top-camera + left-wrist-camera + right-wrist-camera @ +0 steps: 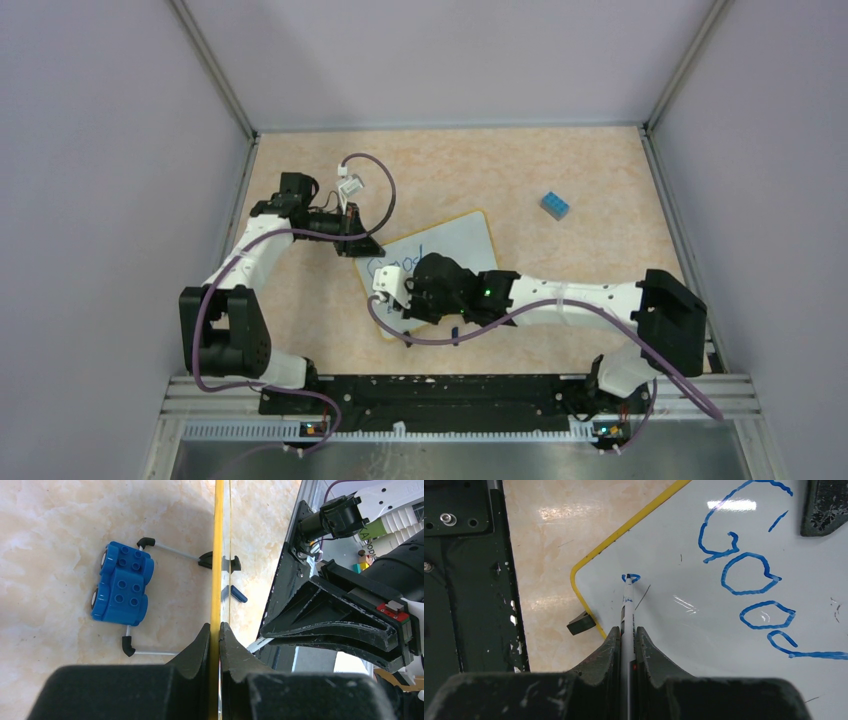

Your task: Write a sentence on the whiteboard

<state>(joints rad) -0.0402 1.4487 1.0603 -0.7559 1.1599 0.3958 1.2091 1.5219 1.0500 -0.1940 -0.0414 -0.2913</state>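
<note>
The whiteboard (pixel 455 240) lies tilted on the table, white with a yellow rim (pixel 624 532). My left gripper (pixel 358 243) is shut on its far-left rim, the yellow edge (pixel 218 555) pinched between the jaws of the left gripper (pixel 219 627). My right gripper (pixel 392 290) is over the board's near-left corner, shut on a white marker (pixel 627 600) in the right gripper (pixel 626 630). The marker tip touches the board at a small blue mark (pixel 631 578). The sentence (pixel 749 570) reads "Good" in blue, running diagonally.
A small blue block (pixel 556 206) sits on the table at the back right, also in the left wrist view as the blue block (pixel 121 582). A black clip foot (pixel 581 623) sticks out at the board's corner. Grey walls enclose the table; the arms' base rail (pixel 450 395) runs along the front.
</note>
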